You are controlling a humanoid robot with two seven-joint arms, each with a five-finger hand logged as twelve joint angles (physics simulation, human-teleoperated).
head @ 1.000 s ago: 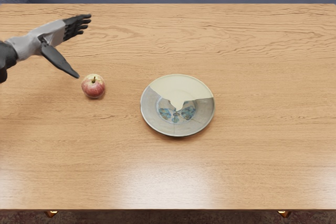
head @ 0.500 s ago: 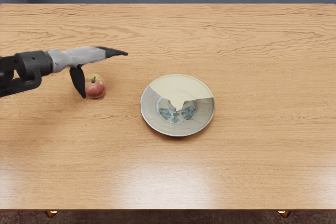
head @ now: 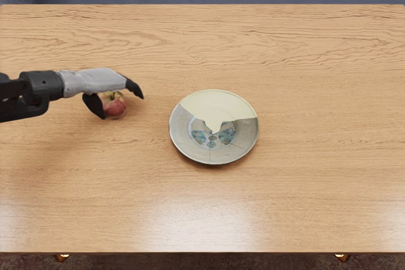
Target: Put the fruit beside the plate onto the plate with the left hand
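Red apple (head: 117,108) — cream-grey plate (head: 215,104), blue motif.

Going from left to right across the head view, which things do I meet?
Left arm, apple, plate. The left hand overlaps the apple, so I leave it out.

Head view: left arm comes in from the left edge at mid-height, and the left hand (head: 104,86) sits over the apple (head: 117,108) in the left-centre of the frame. Hand covers the apple's top and left side; only its red lower right shows. Can't tell if it's actually gripped. The apple looks to be down on the table (head: 304,188). Plate (head: 215,102) sits at frame centre, right of the apple, clear gap between them, nothing on it.
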